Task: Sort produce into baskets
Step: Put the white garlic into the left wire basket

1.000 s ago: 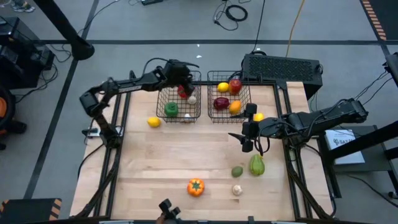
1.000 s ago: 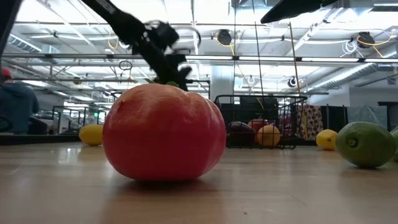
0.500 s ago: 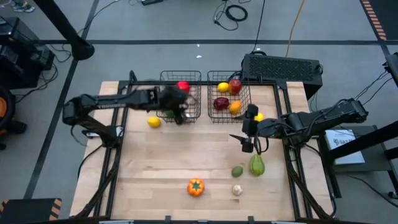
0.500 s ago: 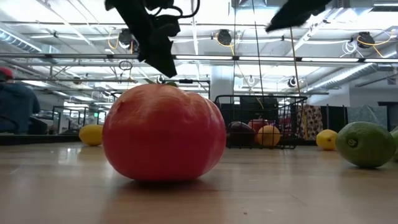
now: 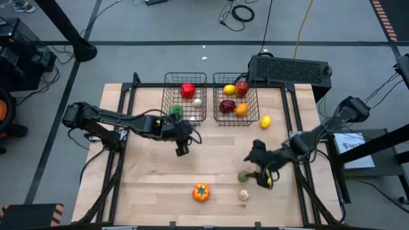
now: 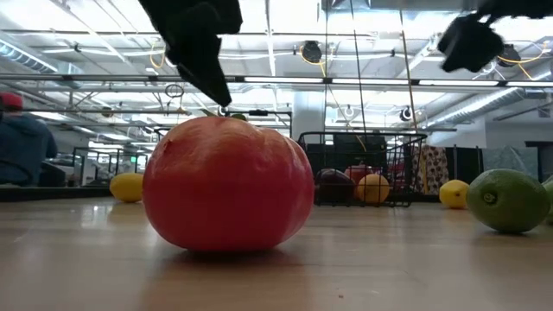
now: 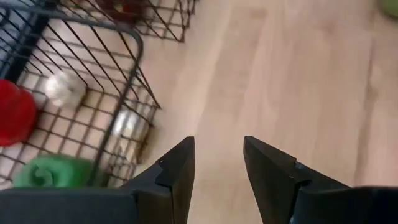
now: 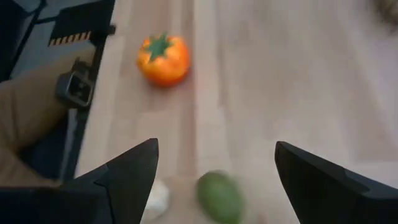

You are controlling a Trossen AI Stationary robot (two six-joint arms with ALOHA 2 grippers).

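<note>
The round green fruit (image 5: 243,176), smooth and slightly oval, lay on the pale wooden table (image 5: 153,172) near its front right part, with a small whitish bulb (image 5: 243,195) just beside it toward the front edge. In the right wrist view the same green fruit (image 8: 219,196) showed its long axis running roughly along that arm's reach, between the two dark fingers (image 8: 130,171) but apart from both. The right gripper (image 5: 261,172) hovered over it with its fingers spread wide — nothing held.

An orange pepper with a green stem (image 5: 200,191) sat upright to the left of the fruit, well apart.

The left gripper (image 5: 182,142) hung over bare table just in front of the left dark wire-mesh basket (image 5: 167,105), fingers parted a little and empty. That basket held a red pepper (image 5: 187,90), a green piece (image 5: 176,111) and a whitish bulb (image 5: 197,101). The right wire-mesh basket (image 5: 255,102) held red, yellow and orange produce — a yellow lemon (image 5: 266,121) lay just outside it.
</note>
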